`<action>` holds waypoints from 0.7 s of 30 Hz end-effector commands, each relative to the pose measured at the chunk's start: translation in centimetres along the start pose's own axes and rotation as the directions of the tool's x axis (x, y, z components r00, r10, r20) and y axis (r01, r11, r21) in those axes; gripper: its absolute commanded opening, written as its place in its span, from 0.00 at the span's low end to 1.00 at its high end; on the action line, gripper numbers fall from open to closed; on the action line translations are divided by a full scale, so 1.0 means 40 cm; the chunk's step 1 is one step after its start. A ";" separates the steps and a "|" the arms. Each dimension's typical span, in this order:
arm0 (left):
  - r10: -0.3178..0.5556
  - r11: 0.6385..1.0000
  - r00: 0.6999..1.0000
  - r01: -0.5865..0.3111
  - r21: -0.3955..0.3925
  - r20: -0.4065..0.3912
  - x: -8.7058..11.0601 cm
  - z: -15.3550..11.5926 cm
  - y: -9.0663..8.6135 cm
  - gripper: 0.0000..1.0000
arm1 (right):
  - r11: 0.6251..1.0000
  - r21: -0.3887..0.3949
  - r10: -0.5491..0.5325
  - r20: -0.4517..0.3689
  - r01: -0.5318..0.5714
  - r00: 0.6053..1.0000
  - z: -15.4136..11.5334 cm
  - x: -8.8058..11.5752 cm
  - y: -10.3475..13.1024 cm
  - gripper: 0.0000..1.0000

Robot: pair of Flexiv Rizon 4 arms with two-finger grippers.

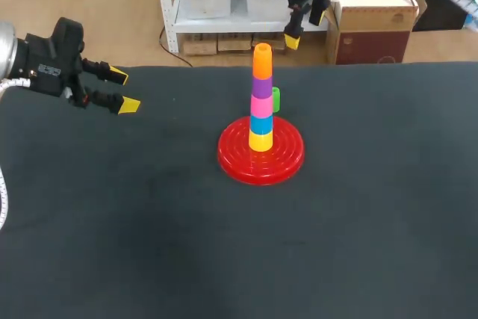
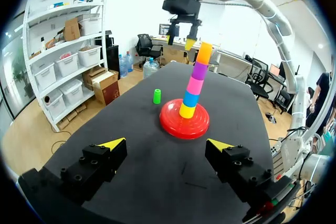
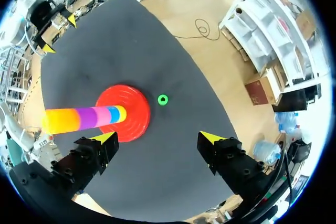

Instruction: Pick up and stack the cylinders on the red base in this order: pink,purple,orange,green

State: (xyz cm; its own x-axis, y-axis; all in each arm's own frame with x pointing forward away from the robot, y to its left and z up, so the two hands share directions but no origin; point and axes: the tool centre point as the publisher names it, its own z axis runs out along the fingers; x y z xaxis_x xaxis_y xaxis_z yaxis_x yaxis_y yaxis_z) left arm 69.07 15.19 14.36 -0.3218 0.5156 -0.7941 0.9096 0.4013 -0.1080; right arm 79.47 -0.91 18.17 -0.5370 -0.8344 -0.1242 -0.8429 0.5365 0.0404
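Topping the ridged red base [image 1: 231, 160], smooth cylinders [image 1: 261, 102] stack — green cylinder [image 1: 275, 98] beside it — left claw [image 1: 123, 90], right claw [image 1: 304, 28] spread.

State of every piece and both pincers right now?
Red base: flat on table, loaded.
Orange cylinder: stacked, topmost.
Purple cylinder: stacked under orange.
Pink cylinder: stacked under purple.
Green cylinder: upright on table, unstacked.
Left pincer: open, empty.
Right pincer: open, empty, raised.
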 end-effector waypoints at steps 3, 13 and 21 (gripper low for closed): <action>0.002 1.000 1.000 -0.002 0.000 0.003 0.003 0.001 0.001 1.00 | 0.998 -0.049 -0.044 -0.047 0.042 0.998 0.083 -0.030 -0.031 1.00; 0.002 1.000 1.000 -0.002 0.000 0.003 0.003 0.001 0.001 1.00 | 0.992 -0.074 -0.104 -0.063 0.099 0.993 0.148 -0.037 -0.034 1.00; 0.002 1.000 1.000 -0.002 0.000 0.003 0.003 0.001 0.001 1.00 | 0.993 -0.077 -0.092 -0.022 0.090 0.995 0.143 -0.033 -0.037 1.00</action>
State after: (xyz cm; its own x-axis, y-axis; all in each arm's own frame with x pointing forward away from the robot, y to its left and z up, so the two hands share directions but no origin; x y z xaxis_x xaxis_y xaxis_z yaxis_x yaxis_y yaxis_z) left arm 69.07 15.18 14.36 -0.3217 0.5156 -0.7942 0.9096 0.4012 -0.1080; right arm 81.65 0.30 12.54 -0.4587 -0.8827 -0.1025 -0.8875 0.4492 0.1032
